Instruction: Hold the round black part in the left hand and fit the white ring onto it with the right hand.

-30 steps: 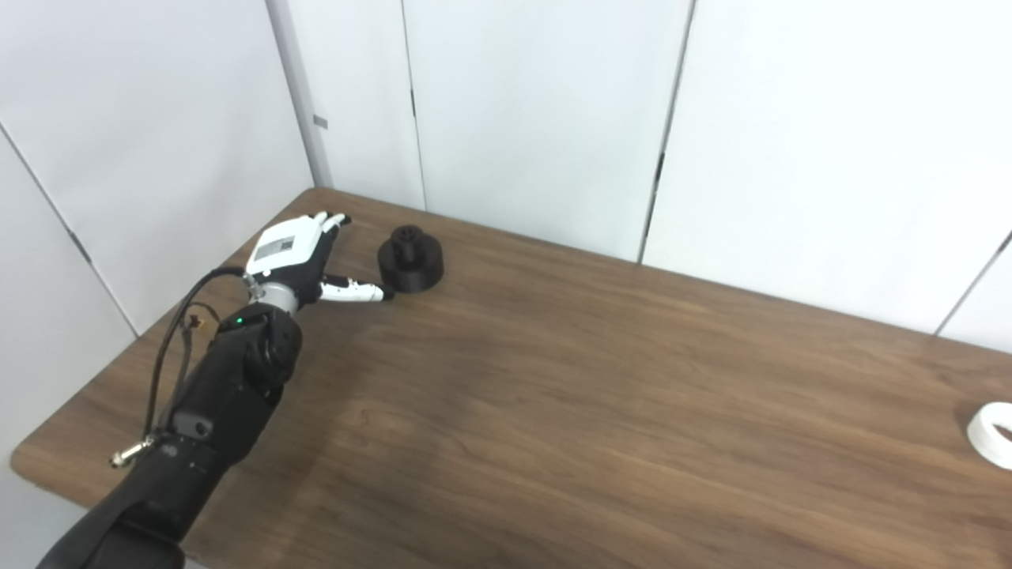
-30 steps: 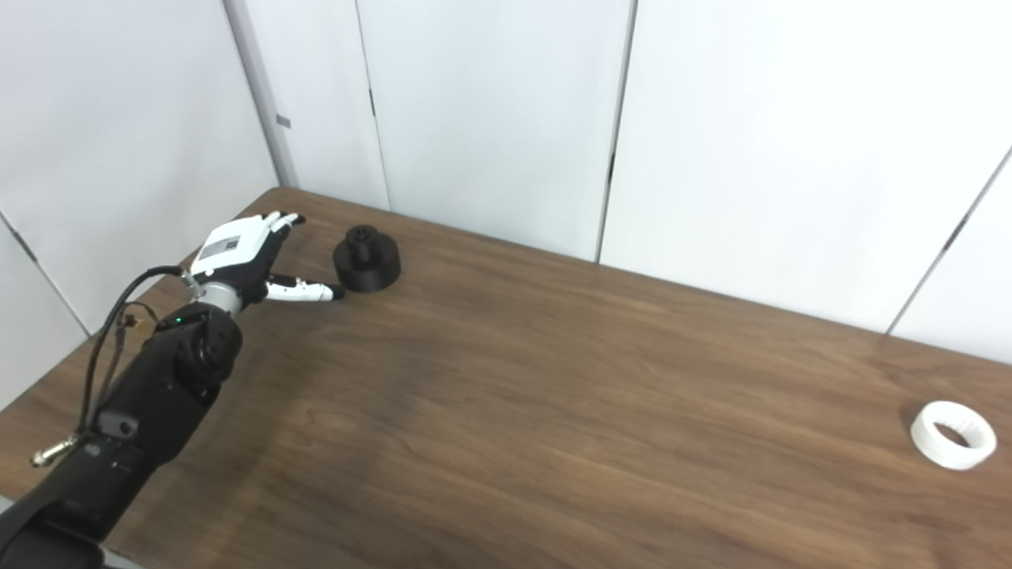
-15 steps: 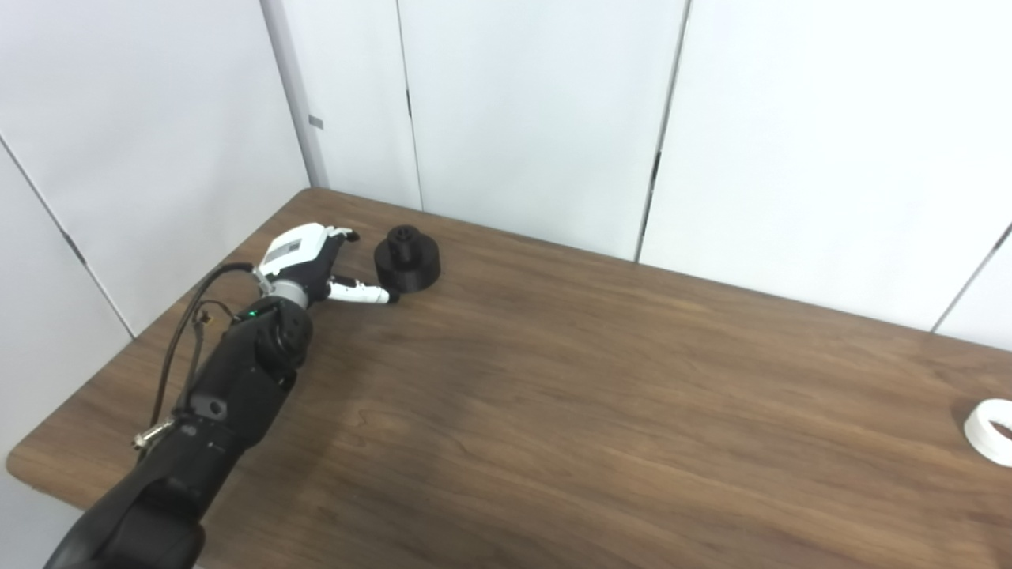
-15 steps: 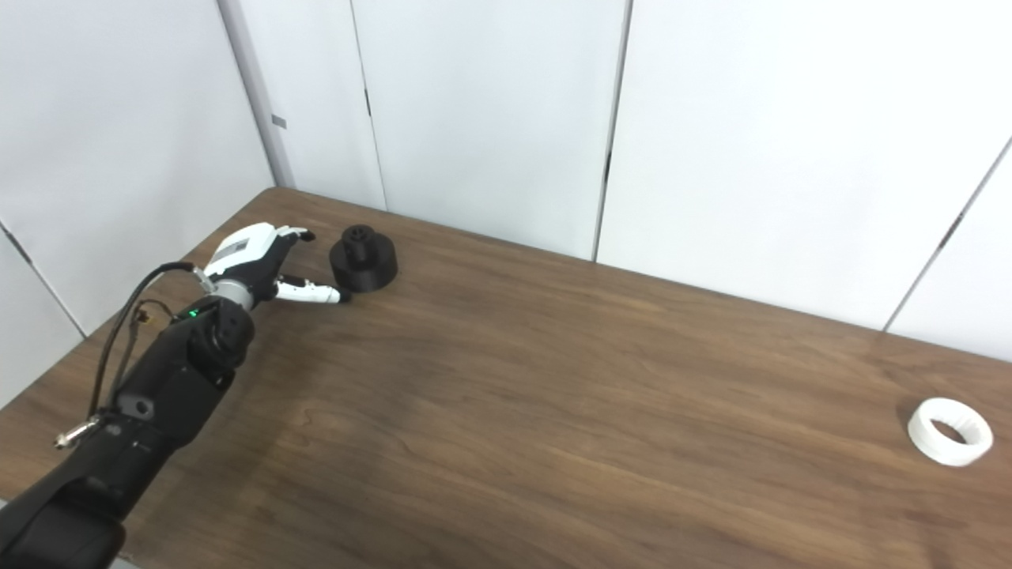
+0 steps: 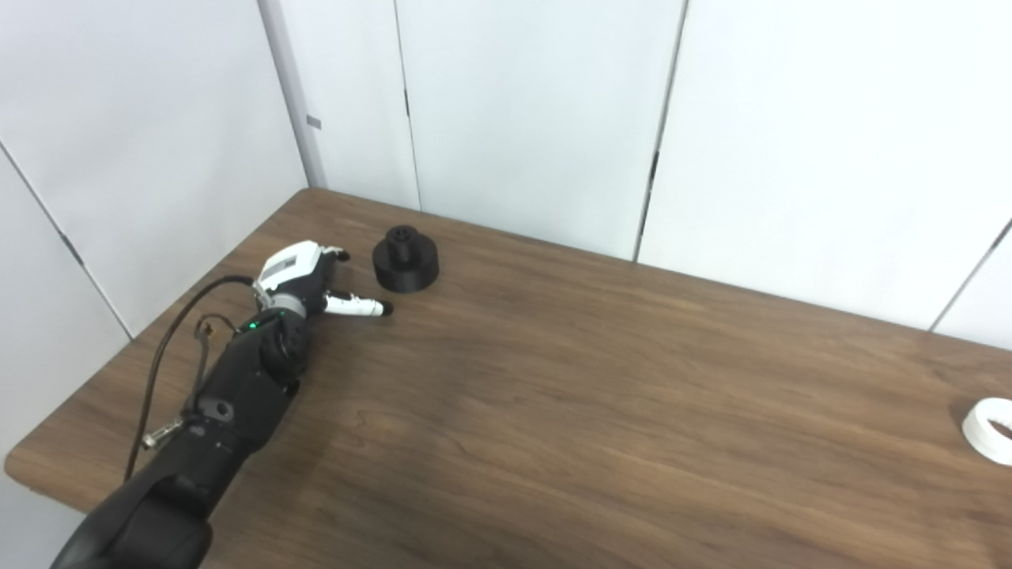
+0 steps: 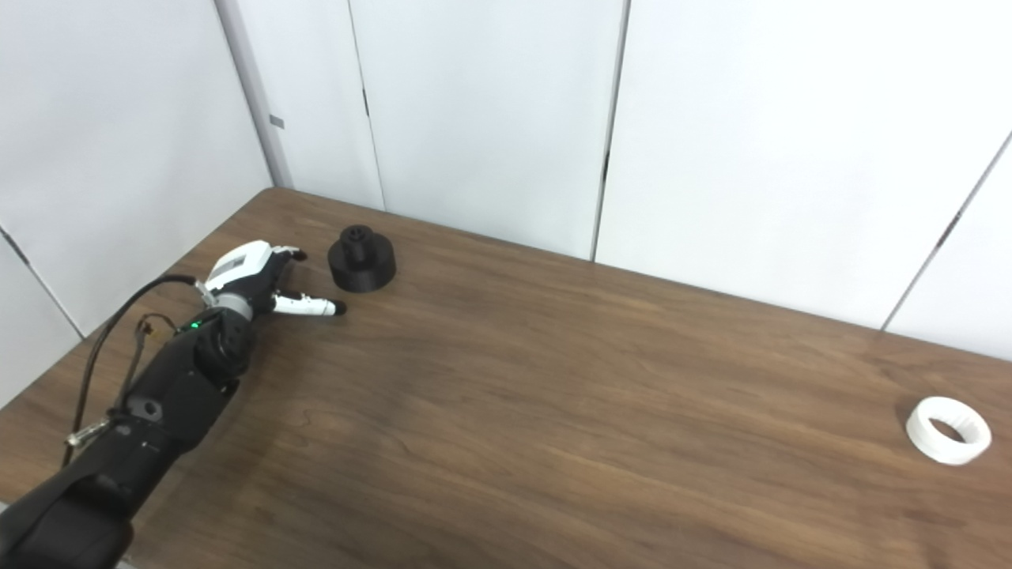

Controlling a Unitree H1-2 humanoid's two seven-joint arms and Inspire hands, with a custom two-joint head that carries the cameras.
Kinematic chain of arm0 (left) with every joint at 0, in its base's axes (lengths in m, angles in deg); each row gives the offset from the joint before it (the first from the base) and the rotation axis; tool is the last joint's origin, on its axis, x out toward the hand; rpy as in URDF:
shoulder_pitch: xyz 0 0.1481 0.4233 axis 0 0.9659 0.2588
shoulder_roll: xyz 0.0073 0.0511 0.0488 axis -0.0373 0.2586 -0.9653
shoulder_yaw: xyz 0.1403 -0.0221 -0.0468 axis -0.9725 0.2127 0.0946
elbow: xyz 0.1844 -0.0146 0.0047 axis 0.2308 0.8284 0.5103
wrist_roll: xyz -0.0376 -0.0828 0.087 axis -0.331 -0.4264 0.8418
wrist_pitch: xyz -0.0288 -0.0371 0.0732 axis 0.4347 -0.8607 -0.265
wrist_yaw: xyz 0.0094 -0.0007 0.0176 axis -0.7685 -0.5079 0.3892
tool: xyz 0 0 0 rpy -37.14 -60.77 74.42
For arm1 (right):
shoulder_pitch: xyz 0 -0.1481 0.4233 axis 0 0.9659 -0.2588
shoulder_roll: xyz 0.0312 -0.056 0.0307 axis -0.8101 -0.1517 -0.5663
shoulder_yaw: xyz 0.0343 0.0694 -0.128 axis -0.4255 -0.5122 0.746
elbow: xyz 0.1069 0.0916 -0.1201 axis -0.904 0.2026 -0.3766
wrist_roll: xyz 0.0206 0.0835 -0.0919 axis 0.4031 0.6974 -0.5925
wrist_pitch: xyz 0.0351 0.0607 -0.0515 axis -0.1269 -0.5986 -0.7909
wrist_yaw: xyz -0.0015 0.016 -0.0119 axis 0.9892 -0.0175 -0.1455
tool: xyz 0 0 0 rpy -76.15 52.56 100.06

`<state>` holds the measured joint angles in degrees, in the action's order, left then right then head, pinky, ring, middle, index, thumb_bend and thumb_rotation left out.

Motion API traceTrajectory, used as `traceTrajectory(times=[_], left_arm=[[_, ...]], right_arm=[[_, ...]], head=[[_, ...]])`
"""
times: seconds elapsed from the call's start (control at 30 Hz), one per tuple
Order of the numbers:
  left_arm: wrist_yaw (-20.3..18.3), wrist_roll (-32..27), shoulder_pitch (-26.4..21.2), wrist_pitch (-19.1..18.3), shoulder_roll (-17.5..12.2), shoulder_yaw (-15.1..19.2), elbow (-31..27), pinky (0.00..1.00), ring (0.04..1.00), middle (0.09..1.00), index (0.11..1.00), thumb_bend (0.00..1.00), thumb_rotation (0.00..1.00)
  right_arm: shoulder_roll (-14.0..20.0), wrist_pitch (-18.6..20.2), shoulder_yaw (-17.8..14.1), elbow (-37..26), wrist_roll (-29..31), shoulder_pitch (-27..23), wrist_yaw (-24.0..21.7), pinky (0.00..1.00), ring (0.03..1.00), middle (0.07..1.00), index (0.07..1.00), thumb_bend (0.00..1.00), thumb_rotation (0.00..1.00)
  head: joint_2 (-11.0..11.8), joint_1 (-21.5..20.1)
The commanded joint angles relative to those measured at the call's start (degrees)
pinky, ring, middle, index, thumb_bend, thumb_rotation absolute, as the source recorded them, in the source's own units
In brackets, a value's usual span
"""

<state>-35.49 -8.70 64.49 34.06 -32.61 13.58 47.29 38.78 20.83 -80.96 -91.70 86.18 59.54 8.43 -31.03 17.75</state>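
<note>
One left hand (image 5: 299,273): fingers (image 5: 360,305) spread, empty, just beside round black part (image 5: 405,259).

The table (image 5: 601,411) is surfaced in dark wood grain with a soft sheen. The round black part (image 5: 405,259) and white ring (image 6: 948,430) look like matt plastic. The left hand (image 5: 304,276) is shelled in glossy white plastic.
</note>
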Motion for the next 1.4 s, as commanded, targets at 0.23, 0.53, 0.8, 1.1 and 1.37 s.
traceTrajectory(times=[0.23,0.53,0.8,1.1,1.37], left_arm=[[4.0,-5.0,-4.8,1.8,1.1,2.1,3.3,1.0,1.0,0.969,0.882,1.0,0.48],[7.0,-8.0,-5.7,3.1,3.1,3.1,5.5,1.0,0.995,0.957,0.888,1.0,0.5],[7.7,-9.4,-6.5,5.7,3.5,2.4,8.4,1.0,1.0,0.959,0.883,1.0,0.51],[8.3,-8.8,-7.9,6.6,3.9,0.3,11.1,1.0,1.0,0.959,0.882,1.0,0.49],[9.3,-8.1,-9.1,6.8,4.9,-1.9,12.3,1.0,1.0,0.957,0.873,1.0,0.47]], right_arm=[[0.2,-0.6,-0.2,-3.6,-0.3,0.1,0.9,1.0,1.0,0.962,0.934,0.61,1.0],[0.2,-0.7,-0.1,-4.2,-0.2,0.4,0.8,1.0,1.0,0.958,0.931,0.6,1.0],[-0.2,0.1,0.2,-4.8,-0.7,0.6,1.4,1.0,1.0,0.954,0.936,0.59,1.0],[-0.3,0.0,0.5,-5.0,-1.0,0.7,1.8,1.0,1.0,0.953,0.932,0.6,1.0],[-0.2,-0.4,0.7,-4.8,-1.0,0.8,1.9,1.0,1.0,0.954,0.933,0.6,1.0]], head=[[-0.3,-0.4],[-0.7,-0.8],[-0.8,-1.4],[-0.9,-1.7],[-1.0,-1.9]])
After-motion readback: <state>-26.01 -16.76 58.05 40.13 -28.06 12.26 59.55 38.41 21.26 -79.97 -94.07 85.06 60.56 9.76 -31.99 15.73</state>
